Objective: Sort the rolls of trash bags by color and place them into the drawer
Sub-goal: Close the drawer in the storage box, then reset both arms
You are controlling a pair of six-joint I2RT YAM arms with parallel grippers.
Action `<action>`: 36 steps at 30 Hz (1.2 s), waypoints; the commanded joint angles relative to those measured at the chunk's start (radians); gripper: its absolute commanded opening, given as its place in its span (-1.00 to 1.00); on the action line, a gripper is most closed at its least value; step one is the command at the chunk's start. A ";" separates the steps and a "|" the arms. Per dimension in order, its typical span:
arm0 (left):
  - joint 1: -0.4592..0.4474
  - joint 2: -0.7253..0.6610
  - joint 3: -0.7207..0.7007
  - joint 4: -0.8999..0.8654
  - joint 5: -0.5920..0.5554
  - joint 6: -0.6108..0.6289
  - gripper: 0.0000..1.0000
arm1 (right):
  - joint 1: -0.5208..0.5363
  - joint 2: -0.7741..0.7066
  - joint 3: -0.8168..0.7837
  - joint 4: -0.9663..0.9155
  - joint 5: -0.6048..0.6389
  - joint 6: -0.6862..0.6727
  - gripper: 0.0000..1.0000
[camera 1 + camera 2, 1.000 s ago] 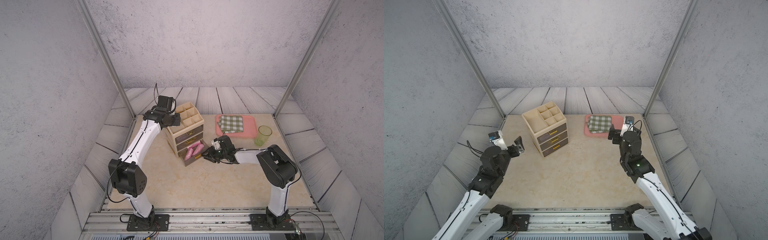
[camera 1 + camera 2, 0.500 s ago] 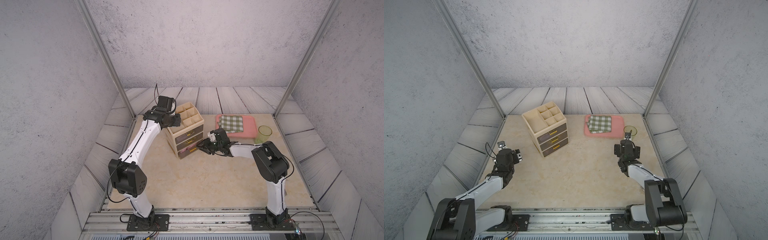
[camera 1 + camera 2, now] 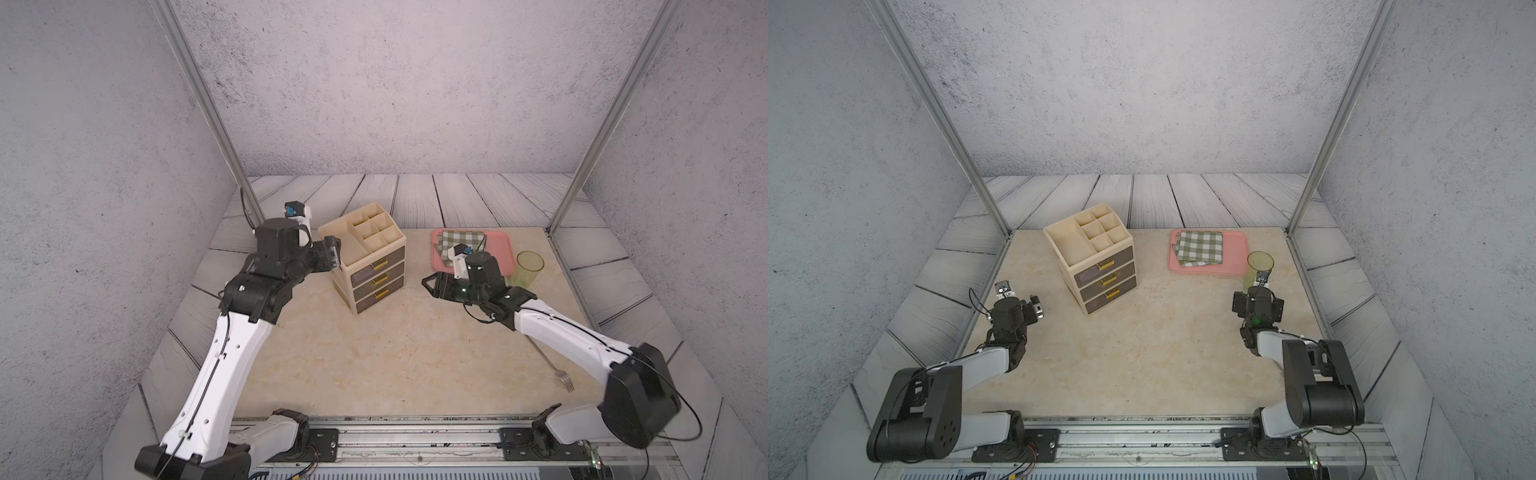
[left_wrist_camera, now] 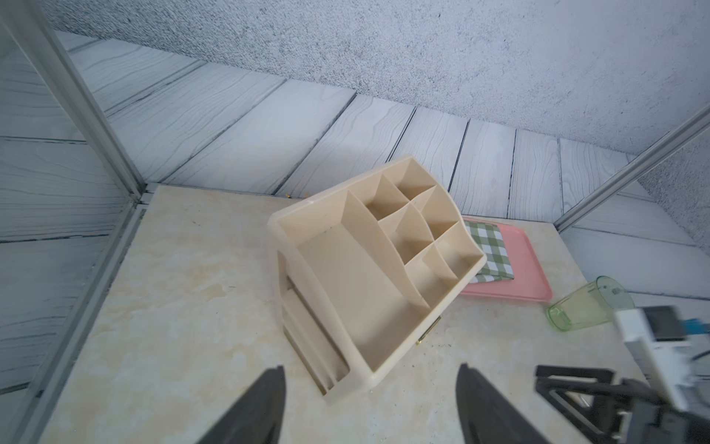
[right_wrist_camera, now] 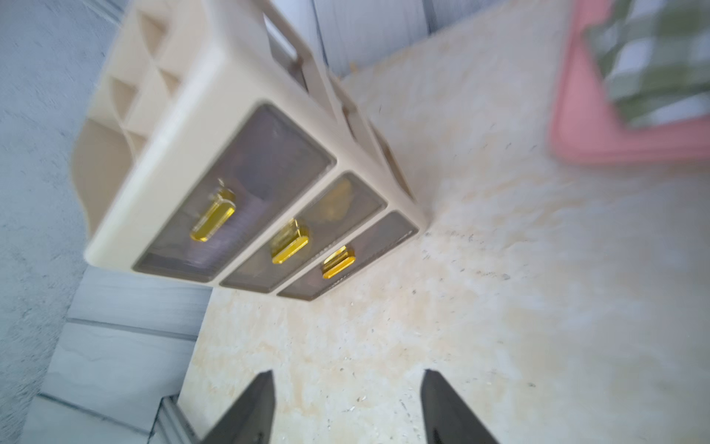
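Two robot arms flank a beige organiser (image 3: 353,245) on the marbled tabletop (image 3: 395,353), its three smoky drawers (image 3: 379,280) all pushed shut. From where I stand, the left fingers (image 4: 269,399) are parted with nothing between them. The left wrist view looks down past them onto the organiser's open top compartments, a short way ahead.

The right fingers (image 5: 257,403) are also parted and empty. They are low over the tabletop and point at the drawer fronts without touching them.

The rolls cannot be made out. Only a yellowish blur (image 5: 336,198) shows behind the tinted front of the middle drawer (image 5: 307,226), above its yellow handle (image 5: 290,242) (the picture is too smeared to say what it is).

To the organiser's right lies a pink tray (image 3: 498,245) carrying a folded green-checked cloth (image 3: 459,241). A green cup (image 3: 530,266) stands upright just beside the tray. A fork (image 3: 563,380) lies on the tabletop, partly under the right arm.

The top views disagree. In a top view both arms are folded back toward the rail (image 3: 1142,444), with the left fingers (image 3: 1036,307) well apart from the organiser and the right fingers (image 3: 1260,277) near the cup.
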 commanded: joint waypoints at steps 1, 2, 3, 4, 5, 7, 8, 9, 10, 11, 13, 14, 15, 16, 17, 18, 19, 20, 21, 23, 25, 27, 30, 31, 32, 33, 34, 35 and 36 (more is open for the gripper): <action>0.007 -0.027 -0.011 -0.026 0.000 0.009 -0.70 | 0.004 0.003 -0.027 0.072 0.031 0.022 -0.24; 0.007 -0.031 -0.008 -0.028 0.000 0.009 -0.70 | 0.004 -0.017 -0.041 0.059 0.033 0.005 -0.23; 0.007 -0.038 -0.006 -0.029 -0.002 0.006 -0.69 | 0.005 -0.037 -0.053 0.046 0.034 -0.012 -0.22; 0.007 -0.047 -0.004 -0.032 -0.007 0.003 -0.69 | 0.005 -0.067 -0.067 0.028 0.034 -0.031 -0.21; 0.007 -0.058 0.000 -0.034 -0.014 0.000 -0.68 | 0.005 -0.095 -0.084 0.004 0.036 -0.056 -0.19; 0.008 -0.084 0.011 -0.041 -0.025 -0.007 -0.67 | 0.003 -0.153 -0.119 -0.043 0.042 -0.118 -0.13; 0.009 -0.102 0.017 -0.047 -0.030 -0.011 -0.65 | 0.003 -0.187 -0.140 -0.072 0.050 -0.152 -0.09; 0.010 -0.117 0.023 -0.051 -0.034 -0.016 -0.64 | 0.003 -0.217 -0.156 -0.099 0.057 -0.185 -0.06; 0.010 -0.138 0.027 -0.054 -0.038 -0.021 -0.61 | 0.003 -0.253 -0.172 -0.135 0.065 -0.224 -0.02; 0.010 -0.161 0.028 -0.058 -0.038 -0.028 -0.57 | 0.001 -0.289 -0.187 -0.173 0.072 -0.268 0.02; 0.010 -0.216 0.013 -0.053 -0.034 -0.046 -0.46 | 0.000 -0.365 -0.206 -0.261 0.092 -0.365 0.06; 0.011 -0.252 -0.010 -0.041 -0.029 -0.060 -0.35 | -0.002 -0.414 -0.214 -0.320 0.115 -0.417 0.07; 0.011 -0.287 -0.044 -0.026 -0.024 -0.075 -0.22 | -0.002 -0.460 -0.222 -0.374 0.143 -0.473 0.09; 0.014 -0.332 -0.086 0.000 -0.018 -0.092 -0.05 | -0.005 -0.514 -0.227 -0.439 0.182 -0.533 0.11; 0.017 -0.378 -0.132 0.033 -0.012 -0.111 0.14 | -0.006 -0.574 -0.229 -0.505 0.225 -0.593 0.13; 0.020 -0.420 -0.183 0.064 -0.013 -0.129 0.26 | -0.009 -0.627 -0.230 -0.560 0.266 -0.640 0.15; 0.022 -0.471 -0.237 0.099 -0.024 -0.146 0.34 | -0.014 -0.687 -0.230 -0.618 0.316 -0.689 0.17; 0.022 -0.520 -0.292 0.137 -0.047 -0.157 0.40 | -0.019 -0.748 -0.228 -0.666 0.365 -0.736 0.21; 0.022 -0.566 -0.340 0.171 -0.078 -0.164 0.46 | -0.023 -0.800 -0.227 -0.702 0.413 -0.771 0.23; 0.021 -0.680 -0.484 0.284 -0.142 -0.201 0.66 | -0.025 -0.912 -0.217 -0.770 0.560 -0.828 0.41; 0.022 -0.821 -0.680 0.481 -0.202 -0.262 0.91 | -0.027 -0.994 -0.218 -0.787 0.697 -0.866 0.61; 0.022 -0.967 -0.843 0.638 -0.209 -0.270 0.91 | -0.026 -1.076 -0.268 -0.711 0.781 -0.939 0.55; 0.022 -1.058 -0.915 0.643 -0.214 -0.194 0.91 | -0.026 -1.188 -0.330 -0.578 0.824 -1.123 0.78; 0.022 -1.062 -0.923 0.619 -0.230 -0.174 0.91 | -0.030 -1.207 -0.322 -0.574 0.875 -1.153 0.84; 0.022 -1.063 -0.936 0.608 -0.251 -0.159 0.92 | -0.043 -1.215 -0.309 -0.579 0.917 -1.179 0.91; 0.022 -1.063 -0.955 0.612 -0.273 -0.155 0.91 | -0.064 -1.220 -0.302 -0.579 0.942 -1.199 0.94; 0.022 -1.063 -0.983 0.632 -0.306 -0.153 0.92 | -0.089 -1.225 -0.301 -0.573 0.960 -1.211 0.95; 0.022 -1.060 -1.024 0.671 -0.332 -0.143 0.92 | -0.122 -1.228 -0.307 -0.559 0.974 -1.215 0.97; 0.024 -1.055 -1.057 0.709 -0.358 -0.132 0.92 | -0.153 -1.230 -0.322 -0.538 0.978 -1.221 0.97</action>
